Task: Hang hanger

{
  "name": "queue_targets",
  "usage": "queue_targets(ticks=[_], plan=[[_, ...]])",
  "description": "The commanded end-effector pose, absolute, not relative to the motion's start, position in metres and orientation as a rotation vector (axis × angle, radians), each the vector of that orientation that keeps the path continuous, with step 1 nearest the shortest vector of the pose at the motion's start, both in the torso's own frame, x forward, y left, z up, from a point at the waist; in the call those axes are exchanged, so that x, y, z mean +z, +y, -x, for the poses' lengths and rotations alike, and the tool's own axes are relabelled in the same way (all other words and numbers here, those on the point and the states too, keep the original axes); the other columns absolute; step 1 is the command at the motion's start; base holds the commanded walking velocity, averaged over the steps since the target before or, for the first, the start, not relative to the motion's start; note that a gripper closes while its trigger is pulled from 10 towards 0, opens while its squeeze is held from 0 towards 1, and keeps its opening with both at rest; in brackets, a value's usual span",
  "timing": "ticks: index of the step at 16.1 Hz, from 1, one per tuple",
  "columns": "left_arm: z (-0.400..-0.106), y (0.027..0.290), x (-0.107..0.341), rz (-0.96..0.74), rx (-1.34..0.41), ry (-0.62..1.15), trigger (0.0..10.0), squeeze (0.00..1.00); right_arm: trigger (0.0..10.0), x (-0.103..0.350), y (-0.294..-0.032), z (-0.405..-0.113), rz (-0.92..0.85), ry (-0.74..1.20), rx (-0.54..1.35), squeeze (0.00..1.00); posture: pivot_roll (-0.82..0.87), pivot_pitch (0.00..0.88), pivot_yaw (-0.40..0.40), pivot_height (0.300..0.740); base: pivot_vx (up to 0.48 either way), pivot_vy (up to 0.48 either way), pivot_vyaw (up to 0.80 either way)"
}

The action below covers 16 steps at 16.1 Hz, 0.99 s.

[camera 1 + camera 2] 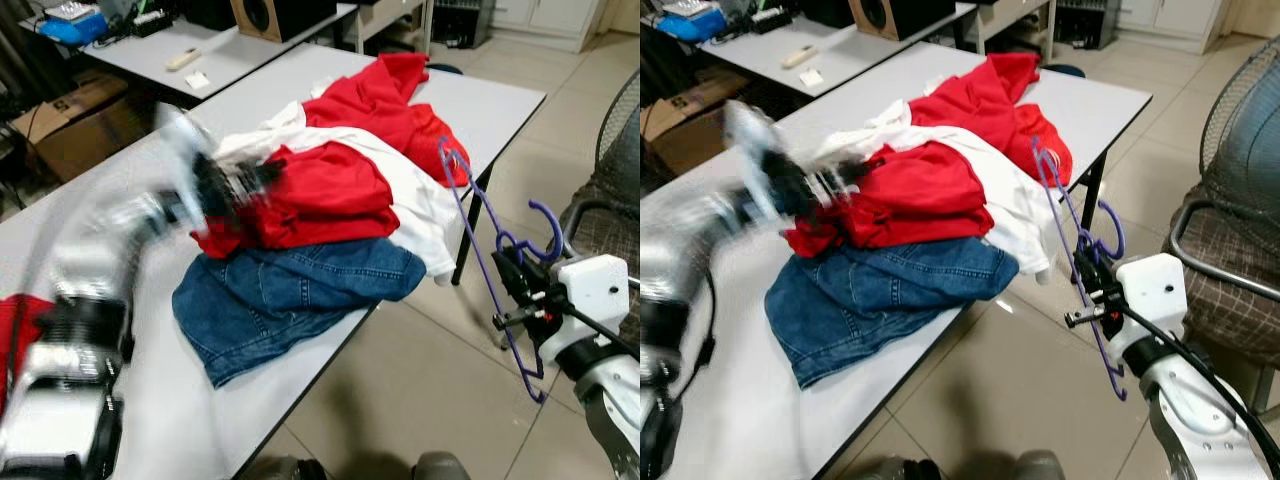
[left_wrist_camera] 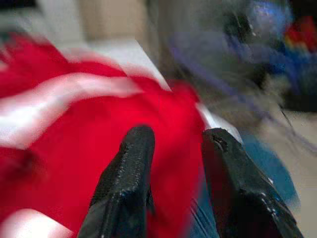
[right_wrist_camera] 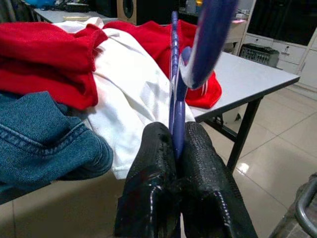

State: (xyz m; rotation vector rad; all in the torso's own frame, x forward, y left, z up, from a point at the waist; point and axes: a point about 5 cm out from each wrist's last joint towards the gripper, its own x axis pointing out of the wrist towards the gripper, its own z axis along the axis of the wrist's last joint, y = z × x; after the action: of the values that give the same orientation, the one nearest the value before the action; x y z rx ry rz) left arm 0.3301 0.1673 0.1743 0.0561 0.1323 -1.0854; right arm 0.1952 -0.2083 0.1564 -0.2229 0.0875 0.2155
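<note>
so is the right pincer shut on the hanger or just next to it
Shut on it: the right pincer has both black fingers pressed against the purple hanger, holding it off the table edge beside the clothes.

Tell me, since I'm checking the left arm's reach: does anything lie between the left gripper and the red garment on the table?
Nothing visible does. The left gripper, fingers apart, is right over the red garment on the clothes pile; the view is blurred. The right gripper holds the purple hanger beside the table.

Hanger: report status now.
Right tool shut on purple hanger, off the table edge. Left tool open, blurred over red garment. No rail in sight.
</note>
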Motion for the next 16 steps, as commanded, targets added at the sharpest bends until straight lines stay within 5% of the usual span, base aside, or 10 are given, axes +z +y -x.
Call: queue_targets(ticks=[1, 2, 10, 15, 16], plan=[[-0.329, 0.163, 0.172, -0.171, -1.100, 0.160, 10.0, 1.00, 10.0, 0.157, -0.206, -0.196, 0.228, 0.079, 0.234, 0.00, -0.28, 0.000, 0.170, 0.740, 0.000, 0.000, 0.00], [-0.329, 0.157, 0.163, -0.280, -1.095, 0.190, 10.0, 0.00, 10.0, 0.158, -0.206, -0.197, 0.229, 0.078, 0.236, 0.00, -0.28, 0.000, 0.170, 0.740, 0.000, 0.000, 0.00], [-0.353, 0.129, 0.154, -0.572, -0.866, 0.112, 10.0, 0.00, 10.0, 0.158, -0.205, -0.197, 0.227, 0.076, 0.233, 0.00, -0.29, 0.000, 0.178, 0.740, 0.000, 0.000, 0.00], [-0.364, 0.101, 0.164, -0.589, -0.836, 0.010, 10.0, 0.00, 10.0, 0.158, -0.206, -0.198, 0.229, 0.072, 0.231, 0.00, -0.30, 0.000, 0.182, 0.740, 0.000, 0.000, 0.00], [-0.366, 0.099, 0.165, -0.582, -0.824, 0.002, 9.0, 0.00, 10.0, 0.158, -0.206, -0.199, 0.229, 0.071, 0.228, 0.00, -0.30, 0.000, 0.182, 0.740, 0.000, 0.000, 0.00]])
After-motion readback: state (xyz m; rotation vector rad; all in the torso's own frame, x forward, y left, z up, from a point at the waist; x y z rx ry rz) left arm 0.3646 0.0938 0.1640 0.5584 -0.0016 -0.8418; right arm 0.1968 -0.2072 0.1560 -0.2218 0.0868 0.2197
